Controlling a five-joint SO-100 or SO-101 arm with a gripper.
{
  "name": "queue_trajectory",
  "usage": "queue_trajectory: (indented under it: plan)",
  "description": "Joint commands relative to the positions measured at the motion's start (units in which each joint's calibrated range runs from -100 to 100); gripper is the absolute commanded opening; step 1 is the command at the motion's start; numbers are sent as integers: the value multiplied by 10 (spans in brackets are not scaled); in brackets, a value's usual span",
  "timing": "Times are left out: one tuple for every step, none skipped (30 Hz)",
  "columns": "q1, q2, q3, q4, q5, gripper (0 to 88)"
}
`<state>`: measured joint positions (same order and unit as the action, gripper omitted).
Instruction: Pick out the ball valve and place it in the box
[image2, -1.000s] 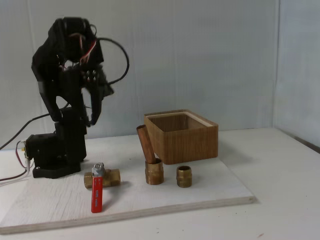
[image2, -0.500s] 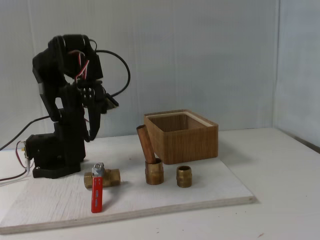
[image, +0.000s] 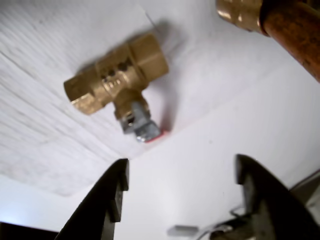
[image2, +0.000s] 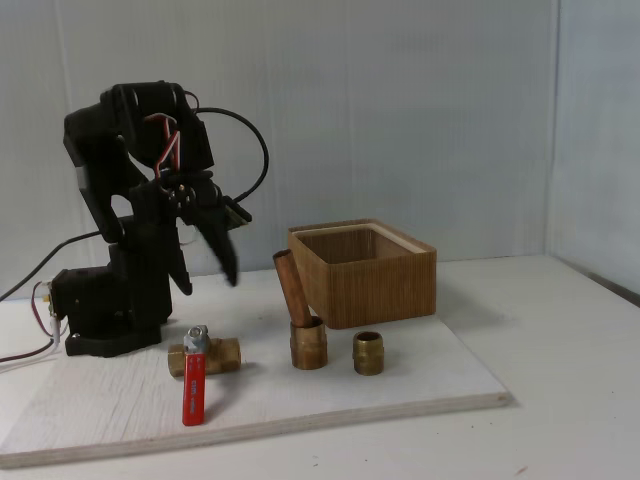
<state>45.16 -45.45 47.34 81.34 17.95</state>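
**Approach to the valve**

Since the earlier frames the gripper (image2: 208, 272) has swung outward and spread wide — jaws parted to straddle the valve (image2: 203, 357), which lies untouched on the board (image2: 420, 385), left of the box (image2: 364, 272) in the fixed view. In the wrist view the valve (image: 116, 74) sits ahead of the fingers (image: 111, 197) — not yet aligned for descent.

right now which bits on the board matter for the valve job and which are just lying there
Part of the job:
ball valve
box
gripper, open above the valve

Just lying about:
brass fitting with copper pipe
short brass nipple
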Motion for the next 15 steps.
queue_trajectory:
  plan:
    - [1,-2,3,-1,-3,303]
    - [1,-1,9,-5,-3,294]
    - [0,0,18,-7,-2,285]
    - [-1,0,24,-8,0,275]
    - [-1,0,31,-8,8,266]
    - [-1,0,39,-7,17,257]
    - [1,-1,46,-7,25,247]
    - [1,-1,53,-7,32,240]
    - [2,0,56,-7,39,234]
    - [5,2,58,-7,48,230]
    - [12,2,61,-8,54,227]
    - [19,2,62,-8,60,228]
    - [24,1,62,-8,64,228]
    - [28,1,61,-8,69,228]
    - [33,1,60,-8,76,228]
